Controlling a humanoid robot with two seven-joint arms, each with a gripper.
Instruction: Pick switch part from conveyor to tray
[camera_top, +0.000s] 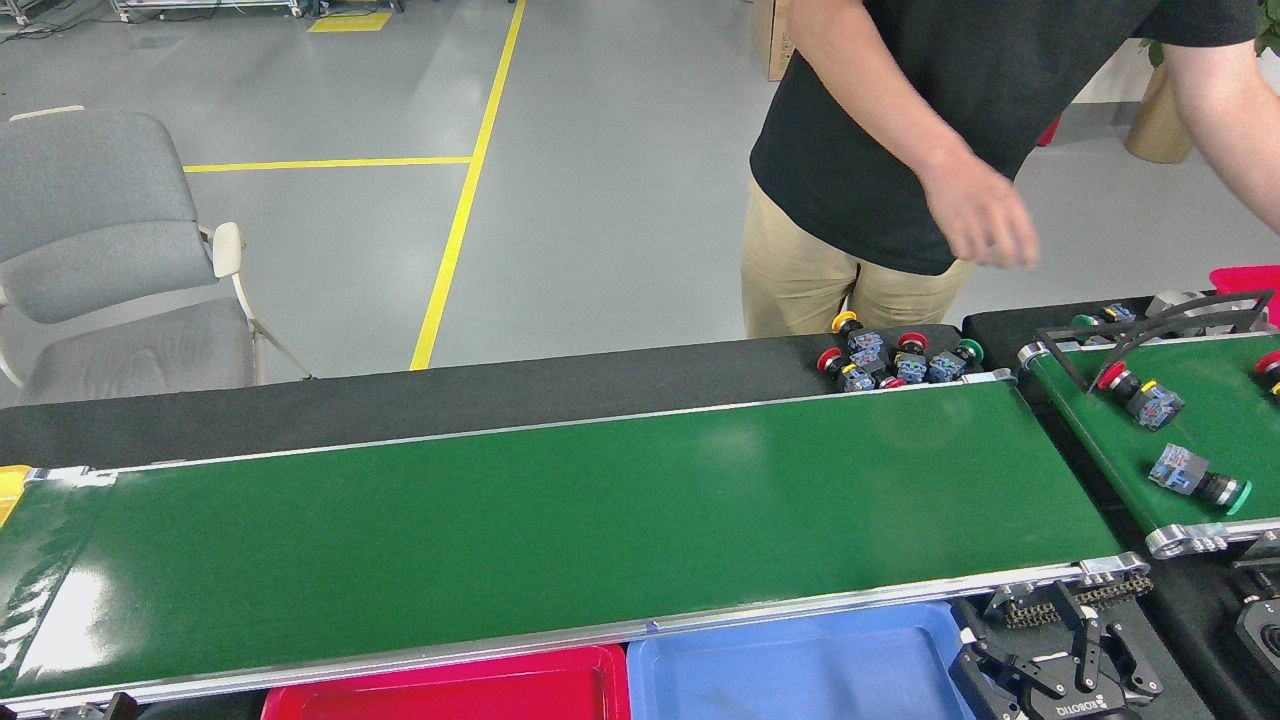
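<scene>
My conveyor (560, 500) is bare — the switch parts (1195, 478) sit on the short belt (1210, 430) beside it. My right gripper (1065, 672) waits low, fingers spread, I think, holding nothing. I wait — then grab over the blue tray (800, 670).

The right gripper (1062, 672) bears the brand "ROBOTIQ", seen upside down.

conveyor: long glossy green belt with silver edge rails (560, 500), bare, running left to right | switch parts: red-capped (1140, 393) and green-capped (1200, 480) lying sideways on shorter right belt; cluster (895, 362) on black surface behind | trays: red (450, 690), blue (790, 665), below near rail
</scene>
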